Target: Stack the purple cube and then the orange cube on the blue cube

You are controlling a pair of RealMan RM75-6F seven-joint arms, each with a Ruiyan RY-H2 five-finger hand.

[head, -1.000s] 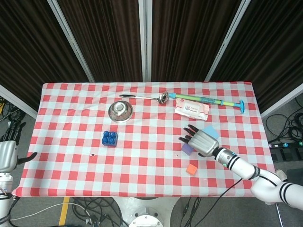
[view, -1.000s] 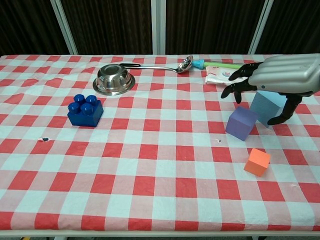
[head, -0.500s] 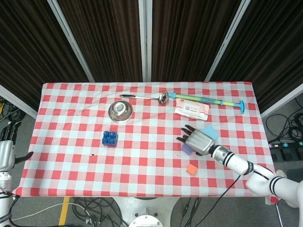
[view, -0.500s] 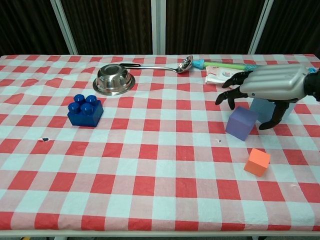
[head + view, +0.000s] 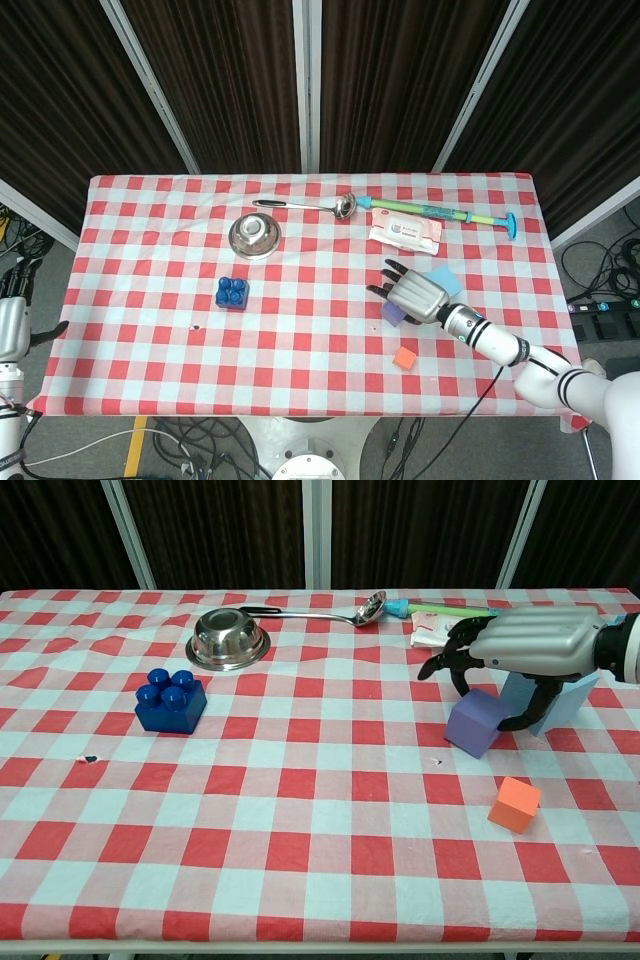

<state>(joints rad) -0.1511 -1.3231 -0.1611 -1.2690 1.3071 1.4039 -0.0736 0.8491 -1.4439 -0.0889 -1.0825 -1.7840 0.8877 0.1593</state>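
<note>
My right hand (image 5: 525, 645) hangs low over the purple cube (image 5: 475, 725), which sits on the checked cloth. The thumb curls down against the cube's right side and the fingers (image 5: 447, 666) are spread past its far left edge, apart from it. In the head view the purple cube (image 5: 392, 314) peeks out under the right hand (image 5: 418, 296). The light blue cube (image 5: 562, 698) stands just behind the hand, partly hidden. The orange cube (image 5: 514, 804) lies alone nearer the front edge. My left hand (image 5: 12, 322) hangs off the table's left side, holding nothing.
A dark blue studded brick (image 5: 171, 700) sits at the left. A steel bowl (image 5: 228, 638) and a ladle (image 5: 330, 610) lie further back. A wipes packet (image 5: 432, 632) and a green-blue brush (image 5: 450, 213) lie behind the right hand.
The right hand has come down and moved left over the purple cube, its thumb now beside it. The cube has shifted slightly left. The left hand barely moved.
</note>
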